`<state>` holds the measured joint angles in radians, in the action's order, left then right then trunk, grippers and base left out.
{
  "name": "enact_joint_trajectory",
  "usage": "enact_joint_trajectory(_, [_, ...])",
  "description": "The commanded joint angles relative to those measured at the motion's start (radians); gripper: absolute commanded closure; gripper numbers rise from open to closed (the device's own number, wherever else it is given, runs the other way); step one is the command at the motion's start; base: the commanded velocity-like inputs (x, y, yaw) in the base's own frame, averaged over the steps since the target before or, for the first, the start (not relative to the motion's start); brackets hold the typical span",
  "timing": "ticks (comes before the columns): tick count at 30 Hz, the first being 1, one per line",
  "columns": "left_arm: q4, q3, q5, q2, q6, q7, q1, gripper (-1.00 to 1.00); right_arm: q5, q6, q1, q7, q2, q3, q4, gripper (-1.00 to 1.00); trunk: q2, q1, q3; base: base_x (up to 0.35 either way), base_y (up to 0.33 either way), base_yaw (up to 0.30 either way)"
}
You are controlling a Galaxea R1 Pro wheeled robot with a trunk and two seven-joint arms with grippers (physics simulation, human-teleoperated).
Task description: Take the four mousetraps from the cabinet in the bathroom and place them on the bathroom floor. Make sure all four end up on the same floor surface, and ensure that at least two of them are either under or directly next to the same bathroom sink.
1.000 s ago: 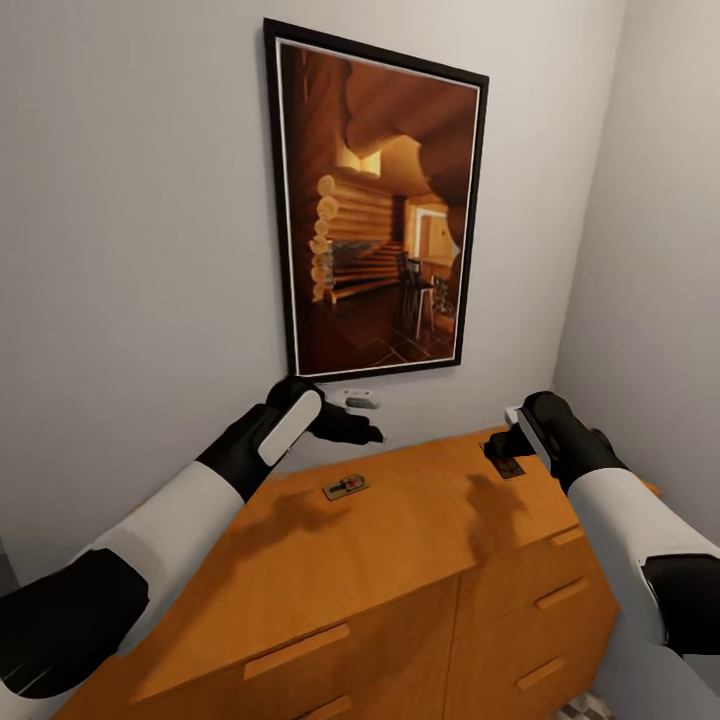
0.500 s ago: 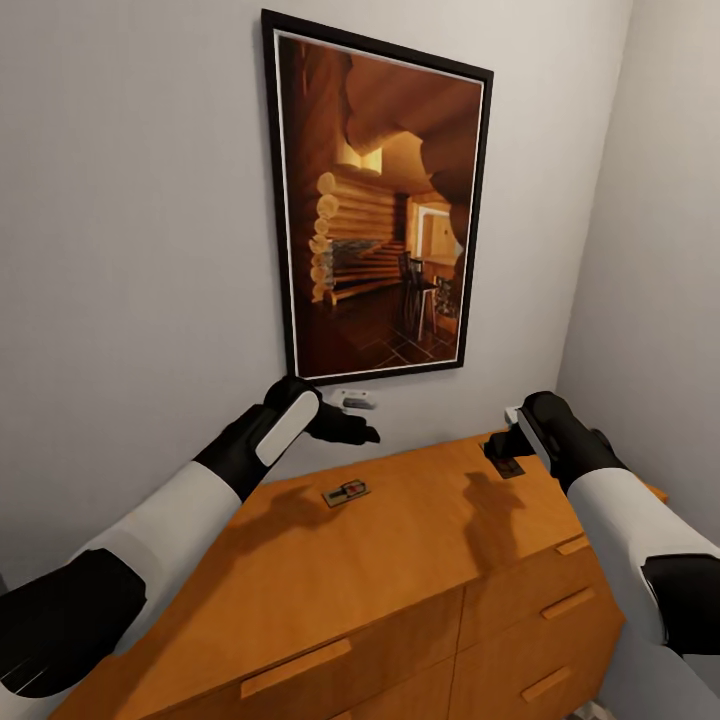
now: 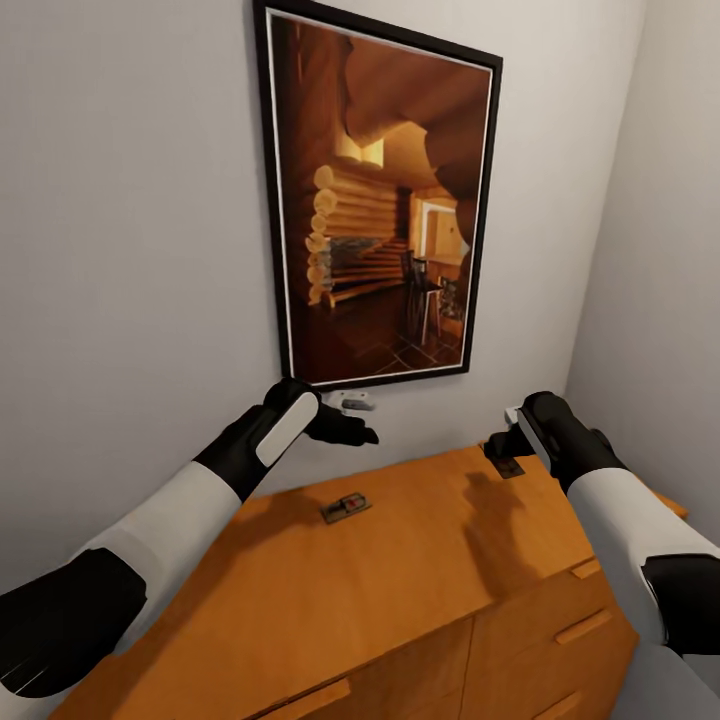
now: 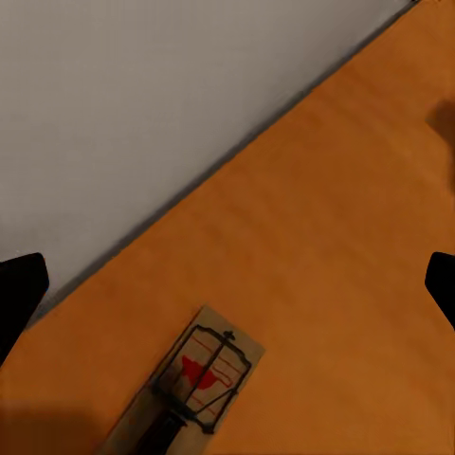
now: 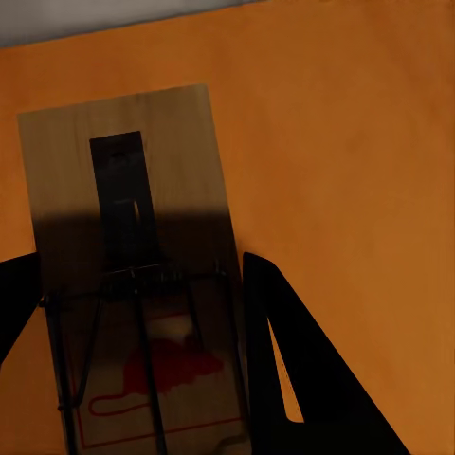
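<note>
— Counting mousetraps, how many lie on the cabinet (image 3: 400, 590)?
— One. One mousetrap (image 3: 346, 507) lies flat near the middle of the cabinet top, toward its rear edge. A second mousetrap (image 3: 506, 466) is held above the rear part, toward the right corner.
— Where are they relative to the jaws?
— The left gripper (image 3: 360, 436) hovers above and behind the first trap, apart from it, jaws spread wide; in the left wrist view that trap (image 4: 197, 378) lies between the two dark fingertips (image 4: 19, 294), lower down. The right gripper (image 3: 497, 447) holds the second trap (image 5: 133, 275), jaws closed on it, its fingers (image 5: 313, 370) flanking the plate.
</note>
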<state>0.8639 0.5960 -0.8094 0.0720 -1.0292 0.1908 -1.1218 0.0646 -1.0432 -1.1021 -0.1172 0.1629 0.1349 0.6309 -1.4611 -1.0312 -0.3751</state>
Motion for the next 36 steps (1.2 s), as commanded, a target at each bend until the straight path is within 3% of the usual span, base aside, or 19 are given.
enact_joint_trajectory(1, [0.000, 0.002, -0.011, 0.000, -0.002, 0.010, -0.001, -1.00, 0.004, -0.004, -0.001, -0.007, 0.001, 0.005, 0.001, 1.00, -0.001, 0.000, -0.001, 0.072, 0.000, 0.000])
enact_joint_trajectory(9, [-0.005, 0.002, -0.014, 0.000, -0.002, 0.009, -0.001, -1.00, 0.002, -0.004, -0.001, -0.007, 0.001, 0.005, 0.000, 1.00, -0.001, 0.000, -0.001, 0.024, 0.000, 0.000])
enact_joint_trajectory(17, [-0.121, 0.002, -0.014, 0.007, 0.000, 0.004, -0.001, -1.00, 0.000, -0.004, -0.001, -0.007, 0.001, 0.005, 0.000, 1.00, -0.001, 0.000, -0.001, 0.002, 0.000, 0.000])
enact_joint_trajectory(27, [-0.153, 0.006, -0.011, 0.002, 0.000, -0.143, -0.001, -1.00, -0.001, -0.004, -0.001, -0.008, 0.001, 0.005, 0.000, 1.00, -0.001, 0.000, -0.001, 0.000, 0.000, 0.000])
enact_joint_trajectory(36, [-0.156, 0.015, -0.012, 0.002, -0.001, -0.169, -0.001, -1.00, -0.002, -0.004, -0.001, -0.008, 0.001, 0.005, 0.000, 1.00, -0.001, 0.000, -0.001, 0.000, 0.000, 0.000])
